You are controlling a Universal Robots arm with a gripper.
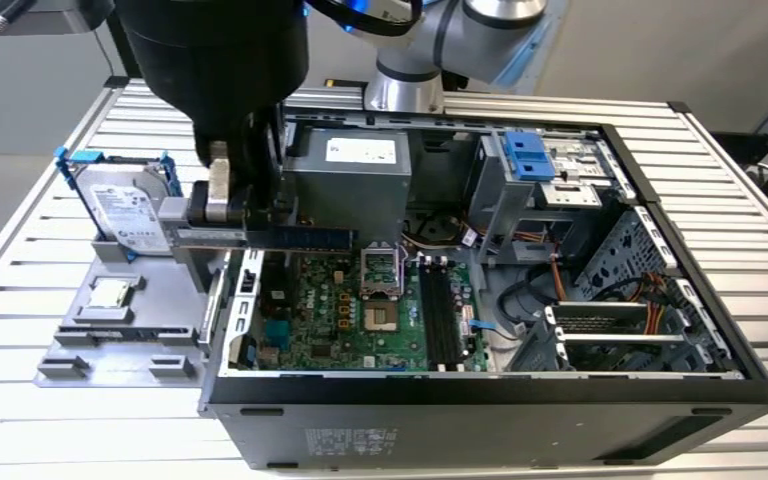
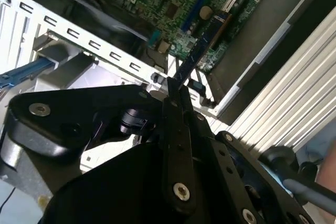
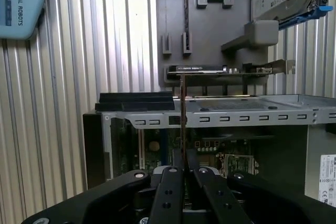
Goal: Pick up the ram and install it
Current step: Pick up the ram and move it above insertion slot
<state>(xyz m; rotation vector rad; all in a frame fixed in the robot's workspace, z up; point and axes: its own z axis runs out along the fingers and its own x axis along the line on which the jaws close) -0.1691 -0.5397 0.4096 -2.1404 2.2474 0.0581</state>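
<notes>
Slatted metal table [image 1: 37, 430] carried an open computer case [image 1: 491, 412]. Above the motherboard [image 1: 331, 330], by the case wall on the exterior view's left, the gripper [image 3: 182, 167] was pinched narrowly on the ram [image 3: 182, 114], which hung edgewise, apparently touching nothing below and well apart from the black slots [image 1: 440, 315].

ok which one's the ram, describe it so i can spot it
Find the open computer case, then its wall on the exterior view's left, where the black gripper hangs. Clamped in it is the ram, a long, thin dark blue-green board. Unlike the black slots on the motherboard it is held in the air, and it is far thinner than the silver hard drive nearby.
</notes>
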